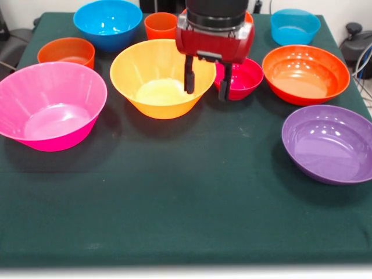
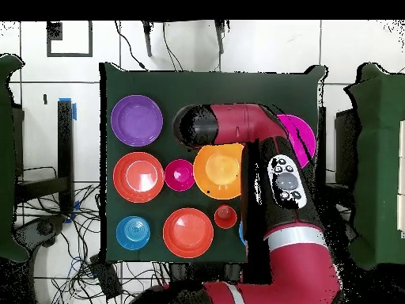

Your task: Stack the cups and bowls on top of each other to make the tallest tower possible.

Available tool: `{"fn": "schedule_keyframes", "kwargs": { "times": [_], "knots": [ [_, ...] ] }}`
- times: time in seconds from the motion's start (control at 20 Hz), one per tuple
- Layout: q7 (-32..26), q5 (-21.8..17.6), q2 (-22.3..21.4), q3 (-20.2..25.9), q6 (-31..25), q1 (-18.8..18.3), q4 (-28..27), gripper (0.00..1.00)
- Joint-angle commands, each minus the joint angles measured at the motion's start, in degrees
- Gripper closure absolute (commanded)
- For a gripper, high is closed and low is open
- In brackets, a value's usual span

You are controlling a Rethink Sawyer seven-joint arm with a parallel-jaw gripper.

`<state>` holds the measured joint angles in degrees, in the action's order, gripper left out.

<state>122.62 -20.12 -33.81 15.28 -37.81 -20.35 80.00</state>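
My gripper hangs open and empty, one finger over the right rim of the large yellow-orange bowl, the other in front of the small magenta bowl. The yellow-orange bowl holds nothing; it also shows in the overhead view. The orange-red cup stands upright behind it. A large pink bowl is at the left, an orange-red bowl and a purple bowl at the right. In the overhead view my arm hides the gripper.
A small squat orange bowl, a blue bowl and a smaller blue bowl stand along the far side. Another orange-red bowl sits near the robot's base, mostly behind my gripper head in the front view. The table has a dark green cloth.
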Motion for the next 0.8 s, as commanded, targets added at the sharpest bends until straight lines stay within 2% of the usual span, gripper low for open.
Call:
{"fn": "schedule_keyframes", "kwargs": {
  "times": [0.05,0.4,0.55,0.8],
  "knots": [
    [-4.87,-2.23,0.47,1.34,-1.83,-0.59,4.42,0.0],
    [-3.46,-5.09,5.85,0.08,3.03,0.08,1.29,0.0],
    [-3.14,-4.75,7.97,-0.41,2.88,-0.44,1.03,0.0],
    [-2.57,-5.55,10.43,-0.97,7.26,-1.01,0.84,0.0]
  ]
}}
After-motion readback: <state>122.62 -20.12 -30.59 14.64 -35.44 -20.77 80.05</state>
